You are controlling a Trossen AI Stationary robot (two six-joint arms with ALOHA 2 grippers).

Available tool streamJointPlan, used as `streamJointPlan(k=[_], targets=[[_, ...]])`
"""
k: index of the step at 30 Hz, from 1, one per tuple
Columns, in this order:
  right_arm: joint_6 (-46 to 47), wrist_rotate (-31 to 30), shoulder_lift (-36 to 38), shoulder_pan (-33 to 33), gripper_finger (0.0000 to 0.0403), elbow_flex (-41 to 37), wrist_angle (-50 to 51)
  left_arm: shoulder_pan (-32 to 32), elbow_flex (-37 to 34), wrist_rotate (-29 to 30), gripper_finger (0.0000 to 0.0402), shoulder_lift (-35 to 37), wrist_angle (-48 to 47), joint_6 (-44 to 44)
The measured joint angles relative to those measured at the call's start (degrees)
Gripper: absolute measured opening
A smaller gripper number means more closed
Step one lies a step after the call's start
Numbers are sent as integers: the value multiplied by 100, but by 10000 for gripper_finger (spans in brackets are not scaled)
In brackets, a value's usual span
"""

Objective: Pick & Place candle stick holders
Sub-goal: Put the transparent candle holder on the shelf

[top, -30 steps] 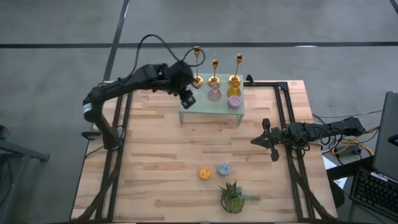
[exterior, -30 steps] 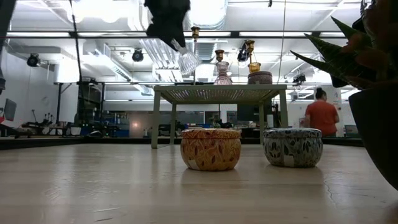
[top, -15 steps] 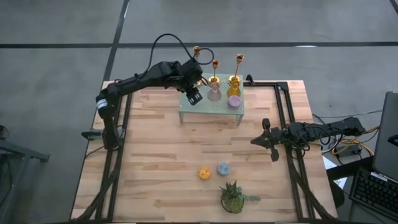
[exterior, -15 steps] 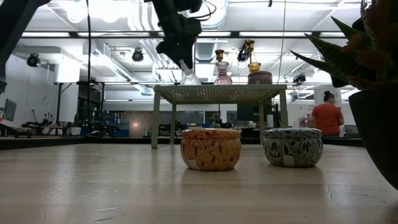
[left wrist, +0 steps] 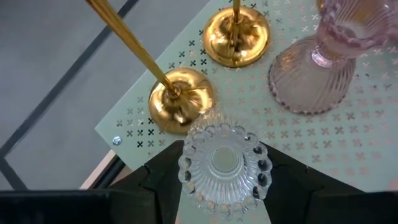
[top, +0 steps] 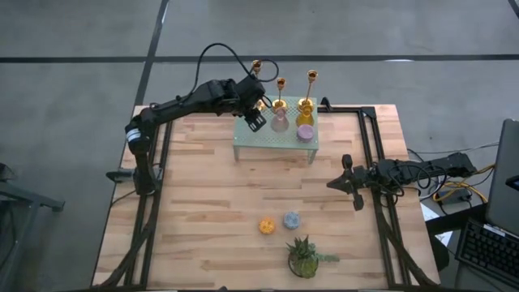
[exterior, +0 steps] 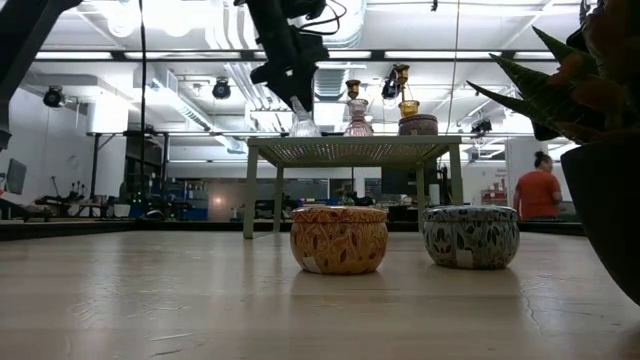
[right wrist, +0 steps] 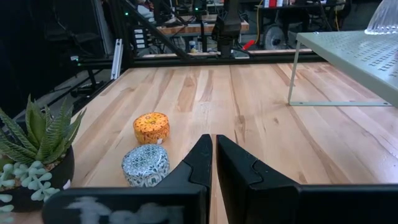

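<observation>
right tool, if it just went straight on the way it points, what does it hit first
Probably nothing close: the shut right tool points along bare table, passing beside the blue tin and orange tin. Depth is hard to judge.

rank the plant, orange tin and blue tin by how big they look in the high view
1. Plant, clearly largest.
2. Orange tin and blue tin: they look alike in size, so no ranking between them.
</observation>
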State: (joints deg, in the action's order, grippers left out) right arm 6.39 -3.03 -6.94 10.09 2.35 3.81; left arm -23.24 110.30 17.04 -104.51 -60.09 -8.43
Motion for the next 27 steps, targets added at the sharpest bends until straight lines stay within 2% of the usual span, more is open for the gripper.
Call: streamJointPlan(k=[16,27], targets=[[0,0,0,0,18,0,2,4,-471,173,189,7,522,-61],[0,0,0,2,18,0,2,104,-454,173,261,88,487,-39]])
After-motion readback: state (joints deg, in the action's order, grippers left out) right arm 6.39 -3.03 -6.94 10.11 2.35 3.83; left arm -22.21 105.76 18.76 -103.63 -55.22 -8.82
